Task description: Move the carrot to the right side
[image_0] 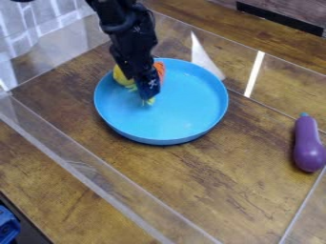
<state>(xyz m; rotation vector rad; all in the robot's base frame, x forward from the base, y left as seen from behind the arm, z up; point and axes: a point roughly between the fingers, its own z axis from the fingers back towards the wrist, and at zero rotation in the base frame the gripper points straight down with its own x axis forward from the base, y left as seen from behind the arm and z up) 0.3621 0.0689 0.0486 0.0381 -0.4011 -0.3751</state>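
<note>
Where the black gripper (144, 86) comes down over the upper left part of the blue plate (192, 133), the carrot (152, 80) is almost wholly covered by it. Only a sliver of orange and a scrap of light green are seen at the fingers, inside the plate near its back-left rim. Whether the jaws stand apart around the carrot or are pressed on it cannot be told, as the fingers are dark and merge with the toy.

The plate's raised rim is met all round, and most of its floor to the right and front of the gripper is left bare. Beyond the rim, a broad stretch of wooden table (76, 143) is seen between the plate and the right edge of the view. The working area is bounded by clear panels: one is seen running along the front-left as a pale strip, and others are seen behind and at the right, marked by bright reflections.

A round yellow fruit toy (121, 74) is lodged just left of the gripper, touching or nearly touching it, at the plate's rim. A purple eggplant (307, 143) is laid on the table far to the right, well apart from the plate and close to the right border.
</note>
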